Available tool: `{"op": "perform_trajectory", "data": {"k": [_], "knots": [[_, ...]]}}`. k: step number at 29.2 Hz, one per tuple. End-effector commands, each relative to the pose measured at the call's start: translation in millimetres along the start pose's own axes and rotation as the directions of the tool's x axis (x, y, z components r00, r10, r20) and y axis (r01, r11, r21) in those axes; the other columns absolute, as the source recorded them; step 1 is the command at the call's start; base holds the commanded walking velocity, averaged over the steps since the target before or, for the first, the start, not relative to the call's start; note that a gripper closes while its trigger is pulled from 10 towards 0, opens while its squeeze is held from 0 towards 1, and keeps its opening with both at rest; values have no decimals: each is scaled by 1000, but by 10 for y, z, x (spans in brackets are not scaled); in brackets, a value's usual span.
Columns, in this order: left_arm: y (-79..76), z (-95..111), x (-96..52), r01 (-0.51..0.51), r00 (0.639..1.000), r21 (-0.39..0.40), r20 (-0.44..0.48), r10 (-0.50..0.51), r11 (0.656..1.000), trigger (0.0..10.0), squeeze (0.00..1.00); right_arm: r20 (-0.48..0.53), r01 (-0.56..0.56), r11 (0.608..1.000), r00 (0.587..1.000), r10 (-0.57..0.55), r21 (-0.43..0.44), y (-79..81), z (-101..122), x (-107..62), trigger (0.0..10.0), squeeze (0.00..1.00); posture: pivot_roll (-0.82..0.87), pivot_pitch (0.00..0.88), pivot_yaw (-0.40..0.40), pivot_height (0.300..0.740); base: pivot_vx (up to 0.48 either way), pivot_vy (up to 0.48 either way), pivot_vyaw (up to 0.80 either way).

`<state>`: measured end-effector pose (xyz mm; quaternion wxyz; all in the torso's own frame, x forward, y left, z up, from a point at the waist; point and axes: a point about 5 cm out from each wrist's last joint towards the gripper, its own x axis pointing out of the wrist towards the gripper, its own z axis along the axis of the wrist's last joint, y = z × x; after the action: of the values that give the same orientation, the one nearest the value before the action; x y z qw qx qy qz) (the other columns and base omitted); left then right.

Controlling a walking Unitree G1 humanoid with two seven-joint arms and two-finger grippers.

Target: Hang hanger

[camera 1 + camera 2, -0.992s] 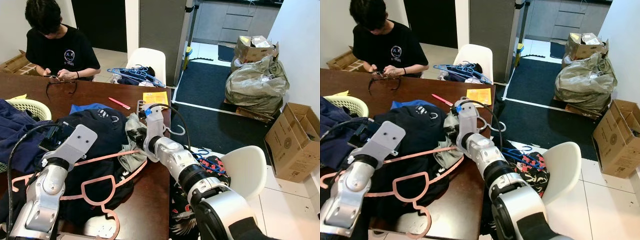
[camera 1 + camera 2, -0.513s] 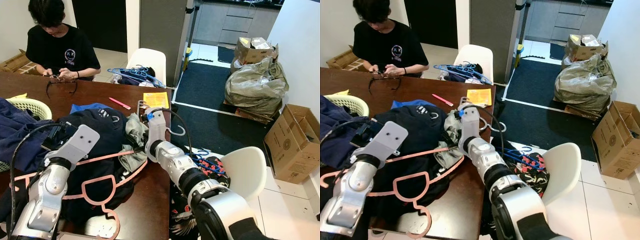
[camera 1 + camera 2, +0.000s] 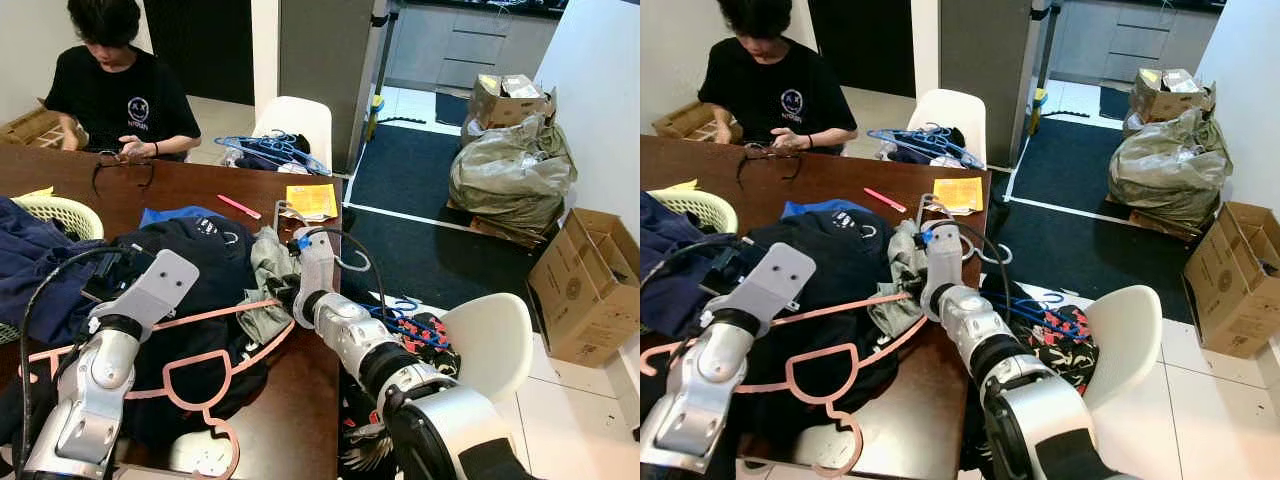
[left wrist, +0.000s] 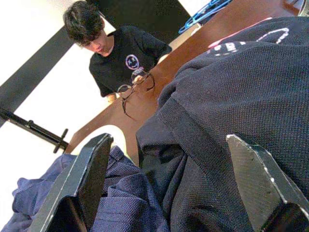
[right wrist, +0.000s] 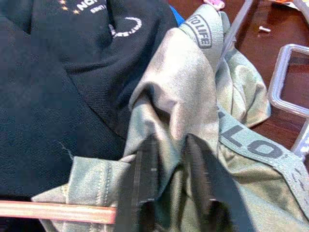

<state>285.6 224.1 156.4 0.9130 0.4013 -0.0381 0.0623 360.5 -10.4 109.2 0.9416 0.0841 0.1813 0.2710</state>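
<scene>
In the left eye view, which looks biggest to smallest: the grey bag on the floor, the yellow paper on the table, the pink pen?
1. Grey bag
2. Yellow paper
3. Pink pen

The bag lies farthest from the camera yet looks biggest, so that ranking is safe.

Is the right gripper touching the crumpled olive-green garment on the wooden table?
Touching. In the right wrist view the right gripper has its two black fingers nearly shut, pinching a fold of the crumpled olive-green garment just above the pink plastic hanger.

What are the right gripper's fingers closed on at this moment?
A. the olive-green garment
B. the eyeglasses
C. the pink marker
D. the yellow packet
A: in the right wrist view the right gripper pinches a fold of the olive-green garment, just above the pink hanger.
</scene>
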Motion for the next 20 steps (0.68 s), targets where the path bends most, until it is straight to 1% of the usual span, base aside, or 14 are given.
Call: {"op": "perform_trajectory", "data": {"k": [1, 3, 6, 9, 15, 16, 17, 18, 19, 20], "knots": [[-42, 4, 12, 13, 1000, 14, 5, -13, 1000, 10000, 0, -22, -73, 994, 997, 76, 83, 299, -196, 41, 0, 0, 233, 0, -75, 740, 0, 0, 0], [-42, 4, 12, 13, 1000, 14, 5, -13, 1000, 10000, 0, -22, -73, 994, 997, 76, 83, 299, -196, 41, 0, 0, 233, 0, -75, 740, 0, 0, 0], [-43, -1, 22, 13, 1000, 17, 3, -13, 1000, 10000, 0, -9, -102, 988, 995, 104, 112, 332, -176, 47, 0, 0, 234, 0, -75, 740, 0, 0, 0], [-44, -1, 24, 13, 1000, 17, 3, -13, 1000, 10000, 0, -7, -108, 987, 994, 109, 119, 338, -175, 48, 0, 0, 234, 0, -75, 740, 0, 0, 0], [-47, -5, 36, 12, 1000, 20, 1, -12, 1000, 10000, 0, 21, -149, 975, 989, 147, 166, 379, -131, 55, 0, 0, 234, 0, -76, 740, 0, 0, 0], [-47, -7, 38, 12, 1000, 20, 0, -12, 1000, 10000, 0, 42, -168, 968, 986, 163, 187, 397, -91, 60, 0, 0, 234, 0, -76, 740, 0, 0, 0], [-50, -10, 40, 11, 1000, 20, -1, -11, 1000, 10000, 0, 81, -206, 954, 978, 192, 220, 429, -6, 69, 0, 0, 236, 0, -78, 740, 0, 0, 0], [-51, -17, 41, 10, 1000, 19, -3, -10, 1000, 10000, 0, 138, -261, 930, 963, 232, 259, 475, 127, 79, 0, 0, 235, 0, -78, 740, 0, 0, 0], [-51, -17, 41, 10, 1000, 19, -3, -10, 1000, 10000, 0, 138, -261, 930, 963, 232, 259, 475, 127, 79, 0, 0, 235, 0, -78, 740, 0, 0, 0], [-53, -25, 44, 9, 1000, 17, -5, -9, 1000, 10000, 0, 223, -348, 889, 931, 290, 297, 543, 336, 81, 0, 0, 234, 0, -76, 740, 0, 0, 0]]}}
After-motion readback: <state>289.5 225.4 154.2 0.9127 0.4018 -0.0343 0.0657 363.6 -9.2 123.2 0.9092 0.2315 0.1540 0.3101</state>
